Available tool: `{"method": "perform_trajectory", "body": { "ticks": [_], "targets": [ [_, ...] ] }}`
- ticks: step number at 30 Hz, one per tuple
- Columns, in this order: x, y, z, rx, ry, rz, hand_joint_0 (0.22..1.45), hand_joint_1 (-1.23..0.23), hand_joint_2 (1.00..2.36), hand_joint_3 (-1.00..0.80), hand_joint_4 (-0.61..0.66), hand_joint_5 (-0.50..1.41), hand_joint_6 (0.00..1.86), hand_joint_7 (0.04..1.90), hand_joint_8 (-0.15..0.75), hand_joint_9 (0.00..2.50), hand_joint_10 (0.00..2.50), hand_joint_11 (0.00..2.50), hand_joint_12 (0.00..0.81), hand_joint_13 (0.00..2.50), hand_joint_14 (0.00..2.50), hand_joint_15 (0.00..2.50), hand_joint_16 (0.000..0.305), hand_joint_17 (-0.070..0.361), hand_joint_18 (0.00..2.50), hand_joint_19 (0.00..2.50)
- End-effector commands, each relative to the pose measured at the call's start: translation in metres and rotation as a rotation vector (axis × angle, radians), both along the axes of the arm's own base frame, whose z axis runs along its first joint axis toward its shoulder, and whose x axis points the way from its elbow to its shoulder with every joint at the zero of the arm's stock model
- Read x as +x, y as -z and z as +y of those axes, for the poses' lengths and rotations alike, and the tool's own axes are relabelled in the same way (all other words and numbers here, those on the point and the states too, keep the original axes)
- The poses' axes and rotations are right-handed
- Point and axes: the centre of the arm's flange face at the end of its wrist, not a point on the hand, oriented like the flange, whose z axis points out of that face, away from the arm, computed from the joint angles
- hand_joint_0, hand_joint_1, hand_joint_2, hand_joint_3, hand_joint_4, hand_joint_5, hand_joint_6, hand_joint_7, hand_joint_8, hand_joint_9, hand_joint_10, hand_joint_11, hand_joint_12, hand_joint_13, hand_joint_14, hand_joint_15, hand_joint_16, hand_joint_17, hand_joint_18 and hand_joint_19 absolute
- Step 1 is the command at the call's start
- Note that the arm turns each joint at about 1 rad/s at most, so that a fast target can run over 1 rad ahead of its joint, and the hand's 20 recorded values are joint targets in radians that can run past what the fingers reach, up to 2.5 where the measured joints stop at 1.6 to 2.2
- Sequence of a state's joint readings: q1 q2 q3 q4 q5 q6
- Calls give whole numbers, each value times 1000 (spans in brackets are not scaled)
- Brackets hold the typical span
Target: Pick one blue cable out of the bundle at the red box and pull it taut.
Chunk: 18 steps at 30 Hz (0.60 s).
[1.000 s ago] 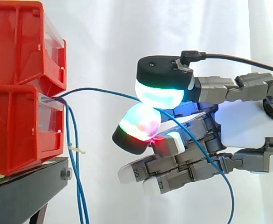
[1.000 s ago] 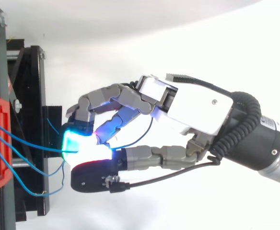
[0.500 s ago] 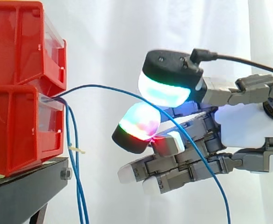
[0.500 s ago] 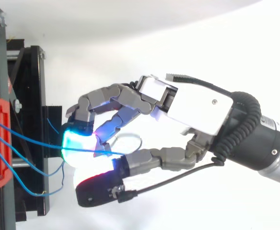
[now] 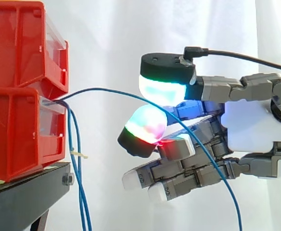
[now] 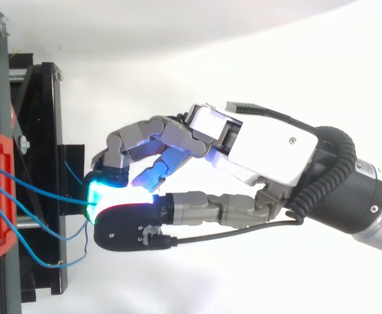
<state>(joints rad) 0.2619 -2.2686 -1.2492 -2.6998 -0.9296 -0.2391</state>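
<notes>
Several blue cables come out of the lower red box (image 5: 20, 130) on the left. One blue cable (image 5: 107, 90) arcs up and to the right from the box, passes between the hand's cyan-glowing thumb pad (image 5: 162, 89) and a green-red fingertip (image 5: 145, 125), then drops slack past the palm. The hand (image 5: 251, 130) reaches in from the right, level with the box. From above, the hand (image 6: 269, 147) has its thumb pressed against that fingertip, and the cable (image 6: 40, 191) runs in between them. The remaining blue cables (image 5: 75, 168) hang straight down beside the box.
A second red bin (image 5: 20, 43) sits stacked on the lower one. Both rest on a black stand (image 5: 25, 197) at the left, also seen from above (image 6: 47, 131). A white curtain is behind everything. Open space lies between the hand and the bins.
The thumb had lifted away from the fingertip half a second ago. It has come back down against it, with the blue cable between them. The cable's arc has barely shifted.
</notes>
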Motion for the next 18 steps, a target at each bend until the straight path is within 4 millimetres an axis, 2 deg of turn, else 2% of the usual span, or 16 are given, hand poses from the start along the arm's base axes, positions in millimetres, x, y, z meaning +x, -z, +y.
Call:
{"method": "perform_trajectory", "body": {
  "ticks": [1,6,18],
  "targets": [
    [0,0,0,0,0,-2,597,-600,1013,-188,135,-127,867,1035,332,1153,10,1323,387,578,12,343,54,122,544,375],
    [0,1,0,0,0,1,599,-731,1013,-162,145,-125,864,1054,334,1151,10,1332,390,583,14,345,55,123,552,372],
    [0,0,0,0,0,0,609,-874,1015,-202,215,-125,848,1101,309,1108,15,1314,373,557,13,334,52,116,520,360]
  ]
}}
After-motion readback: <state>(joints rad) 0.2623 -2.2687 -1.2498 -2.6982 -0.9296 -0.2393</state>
